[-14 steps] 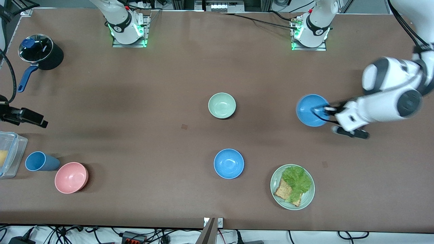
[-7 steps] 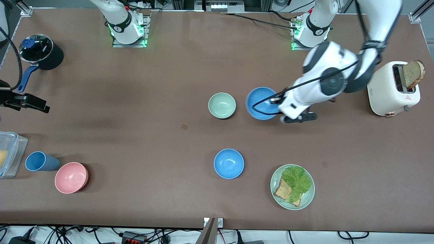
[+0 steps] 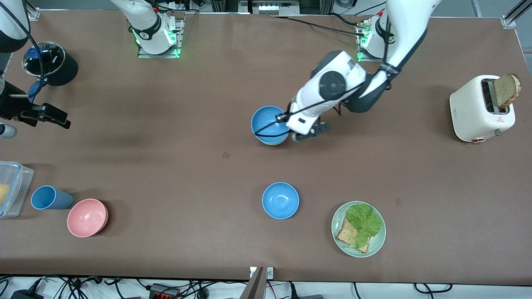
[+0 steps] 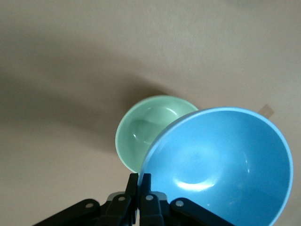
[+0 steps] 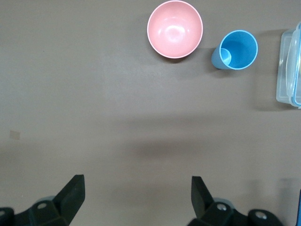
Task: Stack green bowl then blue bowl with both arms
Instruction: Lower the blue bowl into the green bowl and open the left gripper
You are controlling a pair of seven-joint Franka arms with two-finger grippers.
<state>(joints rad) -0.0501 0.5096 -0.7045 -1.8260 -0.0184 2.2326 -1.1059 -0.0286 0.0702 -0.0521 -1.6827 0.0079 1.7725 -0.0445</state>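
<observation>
My left gripper is shut on the rim of a sky-blue bowl and holds it tilted, just above the pale green bowl at the table's middle. In the left wrist view the fingers pinch the blue bowl's rim, and it overlaps the green bowl. In the front view the blue bowl hides almost all of the green one. A second blue bowl sits on the table nearer the front camera. My right gripper is open and empty, up over the right arm's end of the table; it also shows in the right wrist view.
A green plate with lettuce and bread lies beside the second blue bowl. A toaster with bread stands at the left arm's end. At the right arm's end are a pink bowl, a blue cup, a plastic box and a black pot.
My left arm has carried the blue bowl from the left arm's end of the table to over the green bowl. My right gripper has shifted slightly.
</observation>
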